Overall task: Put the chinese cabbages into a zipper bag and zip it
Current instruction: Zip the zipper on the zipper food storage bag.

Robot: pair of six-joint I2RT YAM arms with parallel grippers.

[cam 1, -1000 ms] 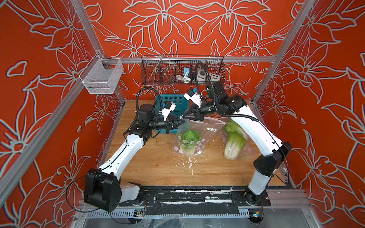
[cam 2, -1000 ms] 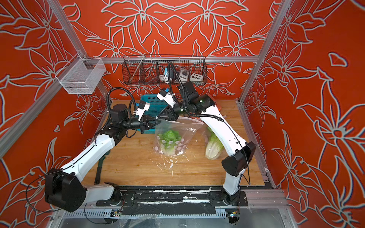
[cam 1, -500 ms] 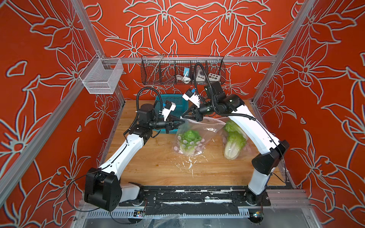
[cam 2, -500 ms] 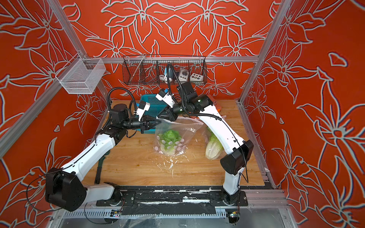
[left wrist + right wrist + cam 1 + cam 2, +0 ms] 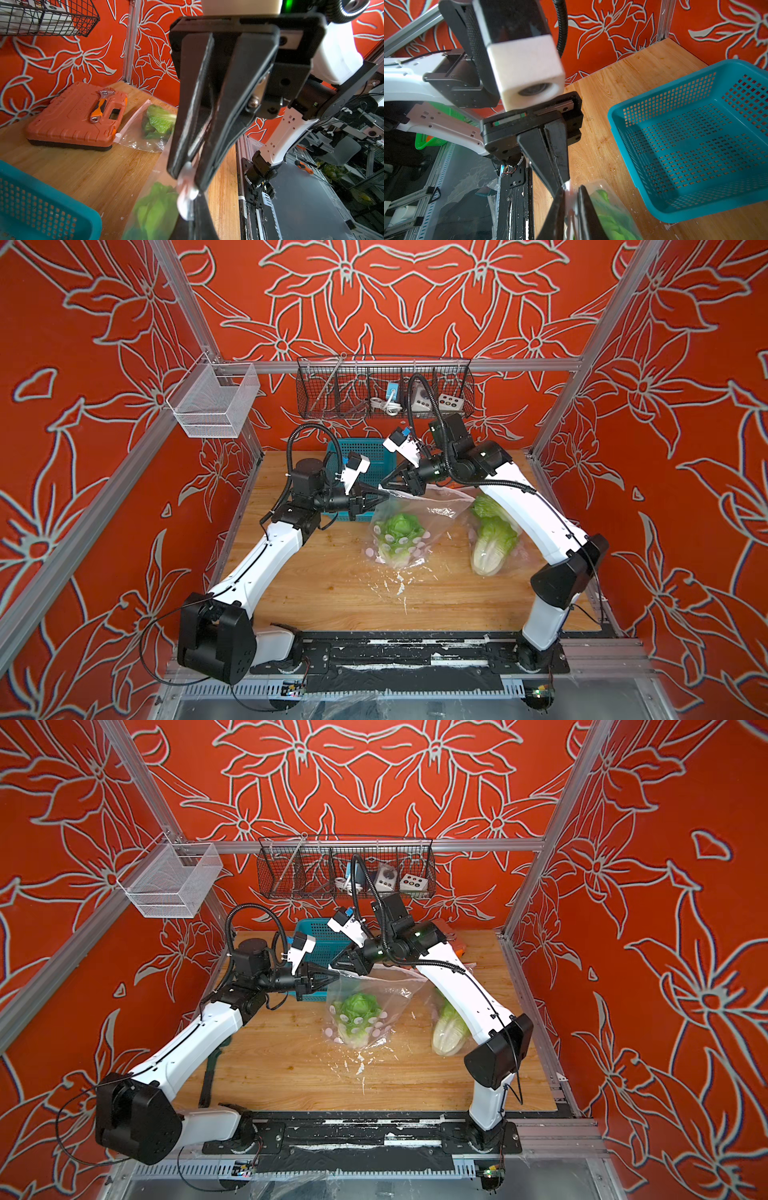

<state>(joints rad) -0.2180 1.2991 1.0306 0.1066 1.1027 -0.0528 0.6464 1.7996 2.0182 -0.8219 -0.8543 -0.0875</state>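
A clear zipper bag [image 5: 419,512] with pink dots hangs over the table, holding one chinese cabbage [image 5: 399,531] [image 5: 358,1011]. My left gripper [image 5: 385,497] [image 5: 192,204] is shut on the bag's top corner by the white slider [image 5: 187,197]. My right gripper [image 5: 384,486] [image 5: 570,199] meets it tip to tip, shut on the same zip edge, with plastic pinched between its fingers. A second chinese cabbage [image 5: 492,539] [image 5: 448,1027] lies in another clear bag under the right arm.
An empty teal basket [image 5: 365,450] [image 5: 695,145] sits behind the grippers. An orange tool case [image 5: 72,120] with a wrench lies at the back right. A black wire rack [image 5: 384,389] and a white mesh basket [image 5: 214,402] hang on the frame.
The right gripper's jaws have closed on the bag's top edge next to the left gripper. The left arm and the bag have stayed where they were.
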